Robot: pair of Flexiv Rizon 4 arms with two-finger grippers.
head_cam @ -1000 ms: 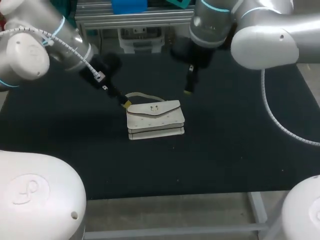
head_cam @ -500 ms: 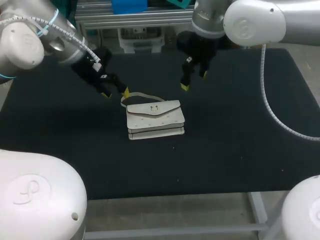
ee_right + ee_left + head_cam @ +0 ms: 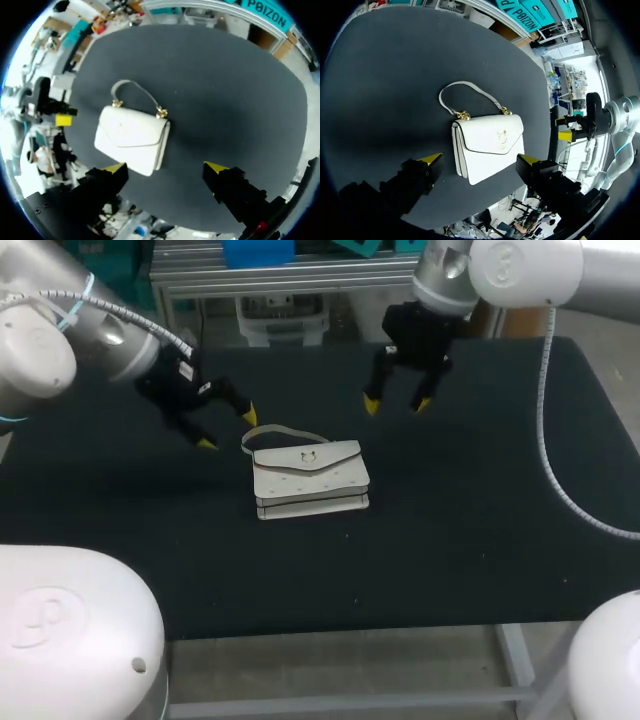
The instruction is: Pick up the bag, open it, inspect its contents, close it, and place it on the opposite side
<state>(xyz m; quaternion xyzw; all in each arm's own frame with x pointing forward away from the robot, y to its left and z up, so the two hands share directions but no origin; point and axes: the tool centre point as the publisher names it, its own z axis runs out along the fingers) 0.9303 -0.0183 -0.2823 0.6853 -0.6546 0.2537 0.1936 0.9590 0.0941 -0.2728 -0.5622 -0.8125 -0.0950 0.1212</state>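
A small white handbag (image 3: 310,478) lies flat near the middle of the black table (image 3: 480,540), flap shut with a gold clasp, its thin strap looping toward the back left. My left gripper (image 3: 226,428) hovers open just left of the strap, touching nothing. My right gripper (image 3: 396,403) hangs open above the table, behind and right of the bag. From the left wrist the bag (image 3: 488,146) lies ahead of the open left gripper (image 3: 481,160). The right wrist view has the bag (image 3: 132,136) ahead of the open right gripper (image 3: 166,166), toward one finger's side.
Black cloth covers the whole table. Its front edge (image 3: 340,628) runs below the bag and a metal rail (image 3: 270,278) borders the back. Nothing else lies on the cloth.
Both grippers have pulled away from the bag: the left moved left and spread its fingers, the right moved right and back. The bag has not shifted.
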